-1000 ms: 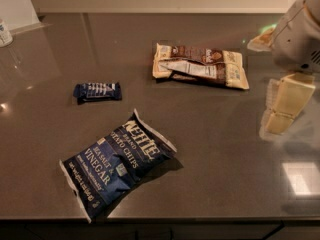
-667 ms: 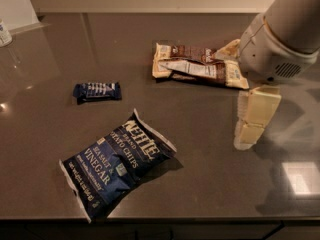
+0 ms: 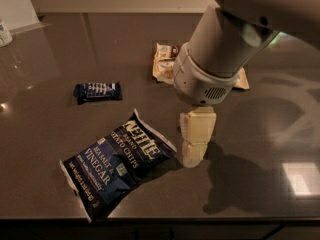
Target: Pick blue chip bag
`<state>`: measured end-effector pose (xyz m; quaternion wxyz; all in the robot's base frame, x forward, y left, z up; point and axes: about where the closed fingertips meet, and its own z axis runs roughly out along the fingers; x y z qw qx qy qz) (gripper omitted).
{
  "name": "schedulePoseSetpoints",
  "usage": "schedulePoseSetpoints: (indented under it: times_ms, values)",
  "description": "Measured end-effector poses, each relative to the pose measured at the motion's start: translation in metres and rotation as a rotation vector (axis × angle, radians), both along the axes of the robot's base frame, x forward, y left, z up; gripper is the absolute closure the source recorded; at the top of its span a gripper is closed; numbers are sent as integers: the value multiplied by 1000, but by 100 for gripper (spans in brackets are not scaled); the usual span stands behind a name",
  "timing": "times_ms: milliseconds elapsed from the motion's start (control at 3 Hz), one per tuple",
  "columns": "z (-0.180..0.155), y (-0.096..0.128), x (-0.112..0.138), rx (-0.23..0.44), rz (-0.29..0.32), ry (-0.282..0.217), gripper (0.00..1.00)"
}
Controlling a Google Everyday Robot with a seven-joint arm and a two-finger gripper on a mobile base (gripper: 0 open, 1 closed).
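Observation:
The blue chip bag (image 3: 116,165) lies flat on the dark countertop (image 3: 55,134) near its front edge; it is navy with white edges and white "Kettle" and "Vinegar" lettering. My gripper (image 3: 196,139) is cream-coloured and hangs below the wide grey-white wrist (image 3: 205,79). It points down just right of the bag's upper right corner, well above the countertop. It holds nothing that I can see.
A small dark blue snack bar wrapper (image 3: 97,91) lies to the left of the middle. Tan-and-brown packets (image 3: 165,64) lie behind the arm, partly hidden by it. A white container (image 3: 5,33) stands at the far left edge.
The arm has swung in from the right edge toward the middle and left. The gripper now hangs beside the chip bag. The bag and the packets have not moved.

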<state>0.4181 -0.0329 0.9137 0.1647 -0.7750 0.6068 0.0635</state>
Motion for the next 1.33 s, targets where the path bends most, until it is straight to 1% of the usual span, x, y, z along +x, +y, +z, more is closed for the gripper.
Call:
schedulePoseSetpoints:
  times_ms: [333,667,1000,1333]
  values:
    - [-21,37,0,-22,74,27,0]
    - [-42,66,-4,-60,140,50,0]
    - [-58,78,-6,-99,183,59,0]
    - [-67,83,-8,-127,211,49,18]
